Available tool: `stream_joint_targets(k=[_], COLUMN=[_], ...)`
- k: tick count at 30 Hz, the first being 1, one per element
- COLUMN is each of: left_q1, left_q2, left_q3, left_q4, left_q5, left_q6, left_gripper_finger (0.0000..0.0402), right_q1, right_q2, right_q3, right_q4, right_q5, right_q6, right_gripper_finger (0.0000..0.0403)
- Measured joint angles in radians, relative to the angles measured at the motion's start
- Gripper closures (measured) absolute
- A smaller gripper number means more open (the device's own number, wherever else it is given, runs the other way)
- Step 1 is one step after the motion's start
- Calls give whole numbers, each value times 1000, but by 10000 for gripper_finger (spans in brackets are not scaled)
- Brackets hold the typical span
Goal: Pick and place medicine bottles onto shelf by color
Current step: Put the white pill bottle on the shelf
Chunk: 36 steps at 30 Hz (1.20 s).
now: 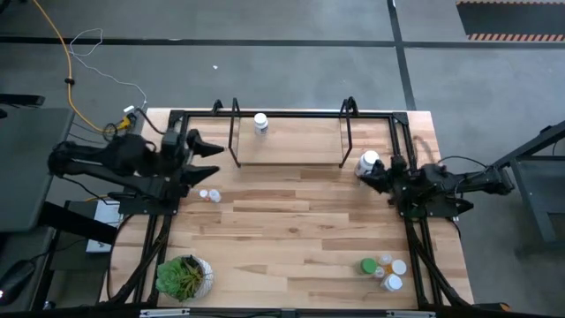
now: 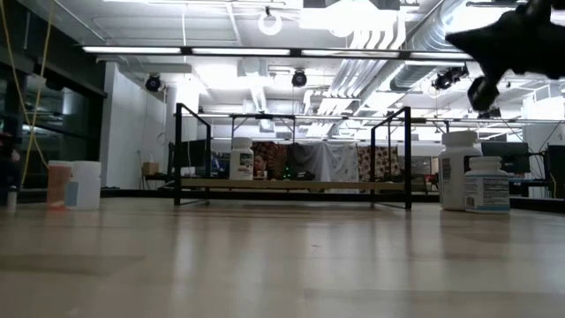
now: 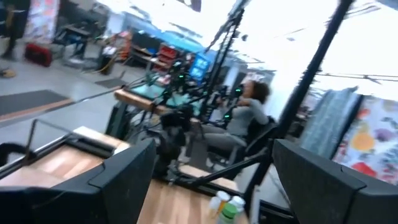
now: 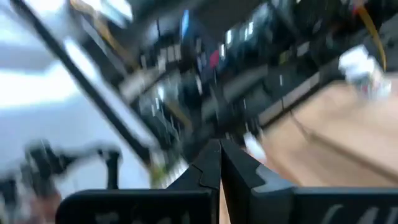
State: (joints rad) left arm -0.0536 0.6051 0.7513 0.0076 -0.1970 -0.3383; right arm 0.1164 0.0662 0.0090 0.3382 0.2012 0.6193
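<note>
The shelf [image 1: 291, 161] stands at the table's far middle, with one white bottle [image 1: 260, 123] upright on its board; that bottle also shows in the low view [image 2: 241, 159]. A white bottle [image 1: 368, 162] stands on the table by the shelf's right end, where the low view shows two white bottles [image 2: 461, 170]. My right gripper [image 1: 364, 174] is shut and empty [image 4: 219, 158], raised above them [image 2: 508, 44]. My left gripper [image 1: 214, 159] is open and empty [image 3: 214, 180] at the table's left side. Two small bottles [image 1: 210, 194] stand near it. Several bottles [image 1: 384, 269] stand at the near right.
A green potted plant [image 1: 184, 276] stands at the near left corner. The shelf's black posts [image 1: 349, 132] rise beside my right gripper. Bare tabletop [image 1: 291, 230] lies between the shelf and the near edge. A person sits beyond the table in the left wrist view [image 3: 245, 118].
</note>
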Motion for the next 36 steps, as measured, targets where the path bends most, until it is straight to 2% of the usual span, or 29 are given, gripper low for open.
stream_joint_targets(k=[5, 7, 15, 19, 21, 24, 30, 33, 36], left_q1=[0, 0, 0, 0, 0, 0, 0, 0, 0], left_q2=[-64, -77, -74, -73, -73, -73, -72, -66, -64], left_q3=[0, 0, 0, 0, 0, 0, 0, 0, 0], left_q4=[-22, -20, -11, -11, -11, -11, -11, -11, -12], left_q5=[46, 48, -15, -45, -57, -58, -106, -106, -105], left_q6=[1, 2, 1, -25, -43, -53, -91, -104, -104], left_gripper_finger=[88, 88, 88, 88, 88, 88, 88, 88, 88], right_q1=[0, 0, 0, -1, -10, -35, -160, -236, -302], right_q2=[33, 75, 374, 494, 519, 526, 586, 637, 681], right_q3=[0, 14, 225, 353, 430, 580, 934, 1042, 1092], right_q4=[279, 333, 355, 322, 209, -116, -970, -1256, -1422], right_q5=[55, 80, 89, 174, 189, 189, 279, 255, 194], right_q6=[-141, -191, -239, -208, -268, -276, -38, 63, 100], right_gripper_finger=[402, 402, 402, 402, 402, 402, 402, 402, 402])
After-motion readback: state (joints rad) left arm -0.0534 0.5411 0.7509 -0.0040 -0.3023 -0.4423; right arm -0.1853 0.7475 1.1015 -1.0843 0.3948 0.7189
